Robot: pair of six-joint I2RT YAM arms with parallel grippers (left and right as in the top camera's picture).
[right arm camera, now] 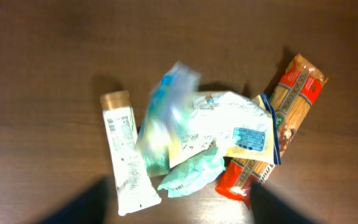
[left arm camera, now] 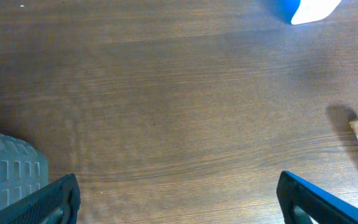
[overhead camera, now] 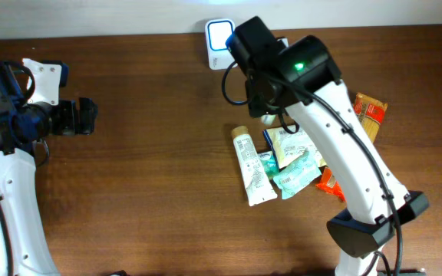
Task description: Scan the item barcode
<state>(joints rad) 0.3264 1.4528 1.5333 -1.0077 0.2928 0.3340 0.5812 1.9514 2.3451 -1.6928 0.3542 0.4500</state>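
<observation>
Opening on the right tool [right arm camera: 179, 190], just letting go of a blurred packet [right arm camera: 166, 118] above the counter [overhead camera: 144, 199] pile between tube [right arm camera: 124, 149] and pasta [right arm camera: 294, 99]; left tool [left arm camera: 178, 186] wide open, holding nothing.

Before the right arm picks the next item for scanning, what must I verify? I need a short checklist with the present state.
1. Right claw open, holding nothing: not yet, it is just letting go of a packet.
2. Left claw open, away from the pile: ok.
3. Scanner standing clear of the pile: ok.
4. Tube lying uncovered at the pile's edge: ok.
5. Blue-white packet at rest: no, it is just being let go.
6. Any barcode facing up: cannot tell.
</observation>
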